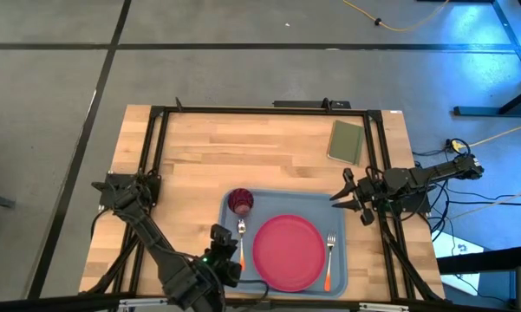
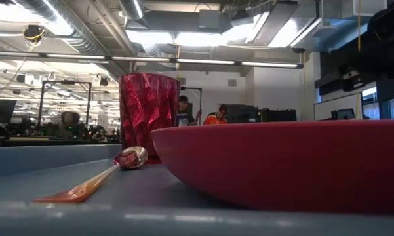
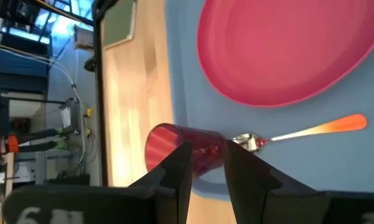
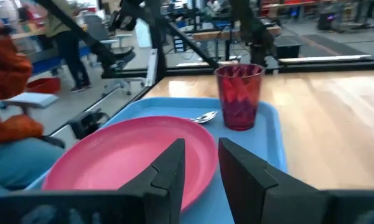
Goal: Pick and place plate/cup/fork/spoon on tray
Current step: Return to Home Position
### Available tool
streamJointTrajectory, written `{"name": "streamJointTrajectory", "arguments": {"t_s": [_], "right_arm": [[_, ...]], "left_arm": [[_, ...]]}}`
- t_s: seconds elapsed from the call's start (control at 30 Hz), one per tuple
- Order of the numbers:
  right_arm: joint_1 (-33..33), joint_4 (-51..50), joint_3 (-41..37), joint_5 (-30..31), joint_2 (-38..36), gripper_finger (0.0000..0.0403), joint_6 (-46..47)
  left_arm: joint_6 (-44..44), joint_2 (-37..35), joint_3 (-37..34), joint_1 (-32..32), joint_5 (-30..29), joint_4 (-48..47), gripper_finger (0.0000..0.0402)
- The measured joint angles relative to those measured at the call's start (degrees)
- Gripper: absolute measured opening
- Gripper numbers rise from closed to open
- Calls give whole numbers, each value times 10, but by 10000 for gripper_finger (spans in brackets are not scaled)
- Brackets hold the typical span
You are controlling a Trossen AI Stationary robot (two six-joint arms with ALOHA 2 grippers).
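Note:
The light blue tray (image 1: 351, 282) lies at the table's near middle. On it the pink-red plate (image 1: 287, 252) lies flat and the dark red cup (image 1: 240, 201) stands upright at the far left corner. The spoon (image 1: 241, 244) lies left of the plate and the fork (image 1: 329, 258) right of it. My left gripper (image 1: 224, 244) hangs at the tray's left edge beside the spoon, narrowly open and empty; in the left wrist view (image 3: 206, 149) it faces the cup (image 3: 171, 146). My right gripper (image 1: 340, 196) is at the tray's far right corner, narrowly open and empty (image 4: 201, 149).
A small green pad (image 1: 346, 141) lies at the table's far right. A black frame (image 1: 260, 110) runs along the table's far edge and both sides. People and desks show in the room beyond the table. Bare wood lies left of and beyond the tray.

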Motion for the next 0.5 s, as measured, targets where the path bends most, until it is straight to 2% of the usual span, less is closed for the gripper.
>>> {"name": "streamJointTrajectory", "arguments": {"t_s": [0.2,0.5], "right_arm": [[0,10,0,51,0,102,1],[0,12,0,52,0,102,3]], "left_arm": [[0,-30,-53,11,3,20,84],[58,-154,-271,26,8,212,82]]}}
